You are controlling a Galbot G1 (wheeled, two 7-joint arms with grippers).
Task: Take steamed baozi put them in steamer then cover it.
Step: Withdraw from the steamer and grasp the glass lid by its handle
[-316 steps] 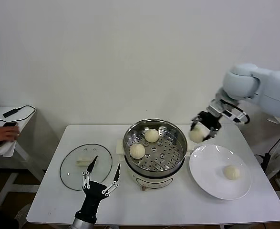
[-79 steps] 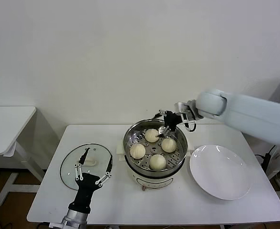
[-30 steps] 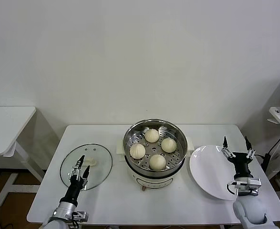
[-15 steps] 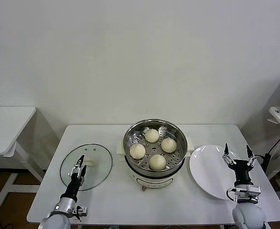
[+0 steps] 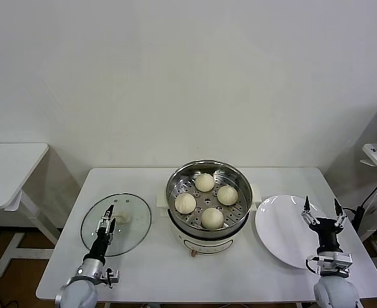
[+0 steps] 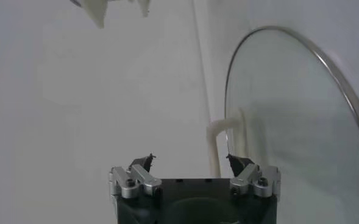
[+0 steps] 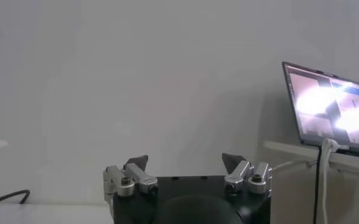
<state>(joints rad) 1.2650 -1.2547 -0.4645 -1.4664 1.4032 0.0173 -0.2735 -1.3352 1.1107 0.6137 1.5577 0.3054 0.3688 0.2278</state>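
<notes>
Baozi [image 5: 205, 182], all four, sit on the perforated tray inside the steamer [image 5: 239, 212], which stands in the middle of the table [image 5: 239, 276], so what remains is the covering. The cover [image 5: 134, 214] lies flat on the table to the left of the steamer, just beside it, with its white handle [image 5: 119, 219] facing up. The left gripper [image 5: 106, 221] is low over this lid, jaws apart and holding nothing; in the left wrist view the handle [image 6: 222, 143] is close in front of the left gripper [image 6: 192, 163]. I think a good way is to close squarely on the handle, lift the lid level, carry it over the pot and lower it centred, so that the rim seats evenly and does not press the buns. The plate [image 5: 284, 224] on the right is empty, and the right gripper [image 5: 322, 214] waits at its near edge, jaws also apart and empty.
</notes>
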